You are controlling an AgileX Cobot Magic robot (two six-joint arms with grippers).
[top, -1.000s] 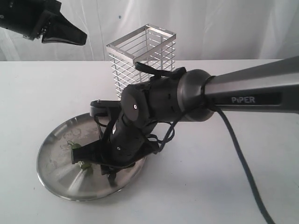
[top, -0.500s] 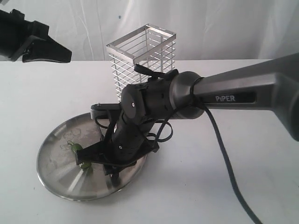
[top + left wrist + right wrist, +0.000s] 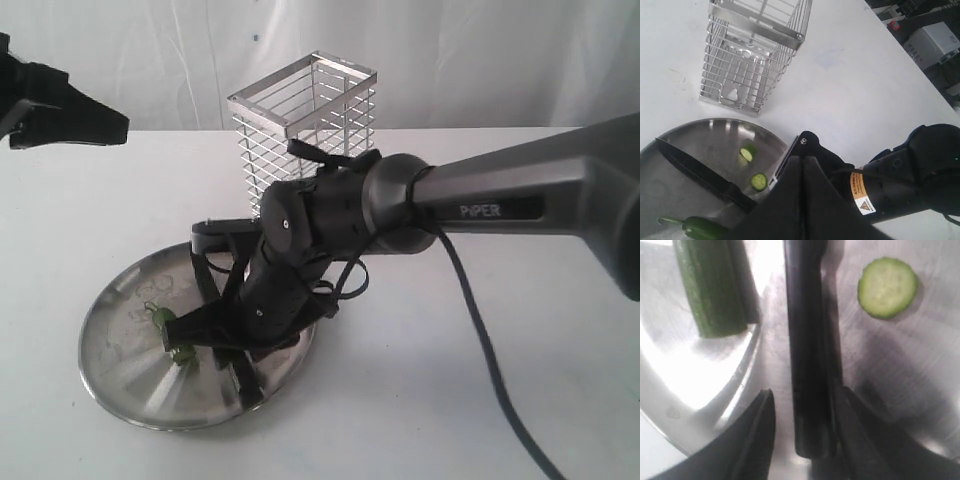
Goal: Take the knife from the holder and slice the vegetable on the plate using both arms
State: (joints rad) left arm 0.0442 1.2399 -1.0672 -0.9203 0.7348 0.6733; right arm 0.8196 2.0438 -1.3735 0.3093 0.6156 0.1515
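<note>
The black knife (image 3: 696, 172) lies flat on the steel plate (image 3: 125, 365). Its handle (image 3: 811, 355) sits between the fingers of my right gripper (image 3: 807, 412), which is open, with a gap showing beside one finger (image 3: 757, 432). The dark green vegetable (image 3: 714, 287) rests next to the handle, and a cut slice (image 3: 887, 287) lies on the other side. Two slices (image 3: 759, 181) show in the left wrist view, near the vegetable (image 3: 702, 227). My left gripper (image 3: 803, 165) is shut and empty, held high at the far left (image 3: 70, 115). The wire holder (image 3: 305, 125) stands empty behind the plate.
The bulky right arm (image 3: 350, 215) with its orange sticker (image 3: 862, 192) covers the plate's right half and hides the middle of the knife in the exterior view. A black cable (image 3: 490, 350) trails across the white table. Grey equipment (image 3: 935, 42) sits past the table's edge.
My left gripper has drawn back to the left and lower in the exterior view. The right arm has shifted slightly over the plate.
</note>
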